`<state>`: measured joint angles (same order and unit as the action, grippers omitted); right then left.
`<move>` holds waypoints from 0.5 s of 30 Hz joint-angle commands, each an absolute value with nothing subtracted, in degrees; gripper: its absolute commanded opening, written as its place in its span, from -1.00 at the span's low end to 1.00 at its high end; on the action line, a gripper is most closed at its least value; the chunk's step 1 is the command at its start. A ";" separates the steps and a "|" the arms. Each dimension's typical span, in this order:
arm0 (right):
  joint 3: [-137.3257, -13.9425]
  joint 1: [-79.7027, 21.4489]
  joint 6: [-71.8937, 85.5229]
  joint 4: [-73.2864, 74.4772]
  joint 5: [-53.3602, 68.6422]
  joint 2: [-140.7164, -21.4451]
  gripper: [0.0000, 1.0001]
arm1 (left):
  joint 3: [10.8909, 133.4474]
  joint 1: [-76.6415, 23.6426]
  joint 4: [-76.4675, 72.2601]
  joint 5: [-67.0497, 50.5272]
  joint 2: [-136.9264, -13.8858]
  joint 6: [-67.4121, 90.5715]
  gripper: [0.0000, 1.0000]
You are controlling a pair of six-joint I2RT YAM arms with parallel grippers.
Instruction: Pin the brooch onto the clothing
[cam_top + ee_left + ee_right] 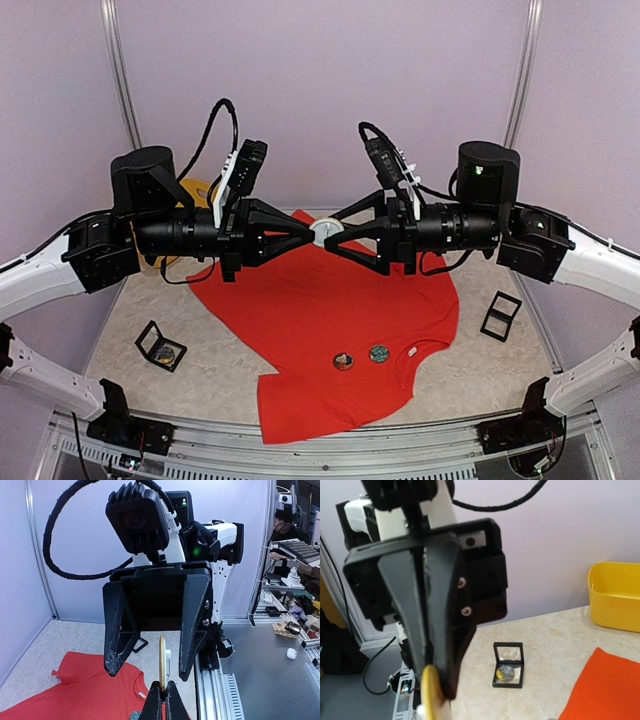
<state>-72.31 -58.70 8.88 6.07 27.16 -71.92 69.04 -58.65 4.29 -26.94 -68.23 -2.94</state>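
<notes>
The brooch, a round gold-rimmed disc with a white back fitting, hangs in mid-air above the clothing, a red T-shirt spread on the table. My left gripper is shut on its edge; in the left wrist view the disc stands edge-on above my closed fingertips. My right gripper faces it from the other side, open, one finger on each side of the disc with a gap to each. In the right wrist view the brooch is a yellow blur; my own fingers do not show there.
Two other round brooches lie on the shirt near its white neck label. An open black display box holding a badge lies at the left, another black box at the right. A yellow basket stands at the back left.
</notes>
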 commanded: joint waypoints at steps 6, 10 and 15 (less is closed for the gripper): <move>-72.41 -58.19 9.99 4.73 26.00 -71.18 -0.07 | 68.37 -59.59 3.14 -26.76 -67.06 -4.25 -1.00; -72.56 -58.27 10.11 4.64 25.42 -71.30 -0.20 | 68.38 -59.94 3.32 -27.31 -67.14 -4.62 -1.00; -72.87 -58.18 10.50 5.83 22.72 -71.70 -0.43 | 67.96 -60.97 3.63 -28.45 -66.91 -6.55 -1.00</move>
<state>-72.31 -58.70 9.87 5.89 26.68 -71.88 68.77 -59.33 4.32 -26.26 -68.20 -4.29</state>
